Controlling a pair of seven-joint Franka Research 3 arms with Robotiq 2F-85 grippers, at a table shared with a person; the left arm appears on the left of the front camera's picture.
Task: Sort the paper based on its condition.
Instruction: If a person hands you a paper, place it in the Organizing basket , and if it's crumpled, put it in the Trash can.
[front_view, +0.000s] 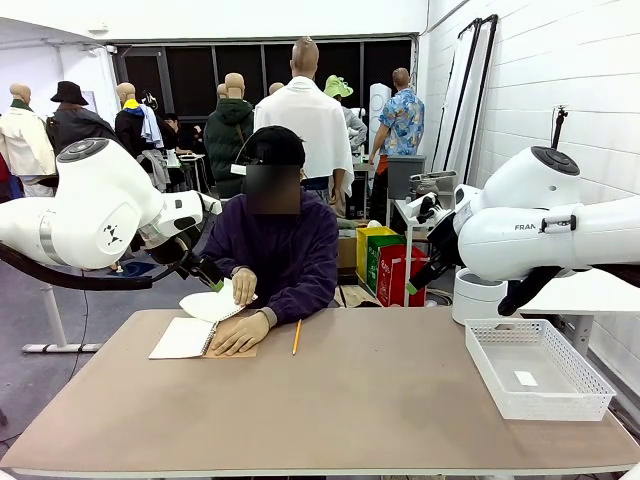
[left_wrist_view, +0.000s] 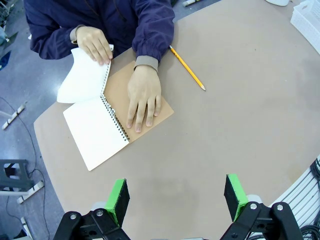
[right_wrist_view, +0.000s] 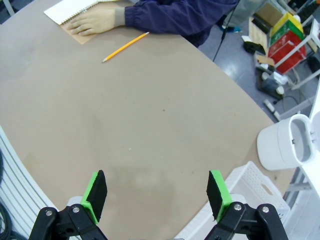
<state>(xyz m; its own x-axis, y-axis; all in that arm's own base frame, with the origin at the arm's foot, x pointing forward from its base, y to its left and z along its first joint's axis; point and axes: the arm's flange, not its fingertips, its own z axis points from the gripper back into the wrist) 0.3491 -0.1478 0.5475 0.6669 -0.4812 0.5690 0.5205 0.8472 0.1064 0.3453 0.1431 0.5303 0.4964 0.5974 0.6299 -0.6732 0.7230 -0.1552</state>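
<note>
A person at the far side of the table lifts a curled white sheet of paper (left_wrist_view: 80, 77) (front_view: 208, 303) from an open spiral notebook (left_wrist_view: 95, 131) (front_view: 185, 338). Whether the sheet is free of the spiral I cannot tell. The person's other hand (left_wrist_view: 144, 95) presses flat on the notebook's brown cover. My left gripper (left_wrist_view: 176, 197) hangs open and empty above the table, short of the notebook; in the front view it (front_view: 210, 275) sits just left of the lifted sheet. My right gripper (right_wrist_view: 157, 195) (front_view: 420, 275) is open and empty, high over the table's right side.
A yellow pencil (front_view: 297, 337) (left_wrist_view: 187, 67) (right_wrist_view: 125, 46) lies right of the notebook. A white mesh basket (front_view: 535, 367) (right_wrist_view: 245, 192) stands at the table's right end with a small white scrap inside. A white round bin (right_wrist_view: 287, 145) stands past the table edge.
</note>
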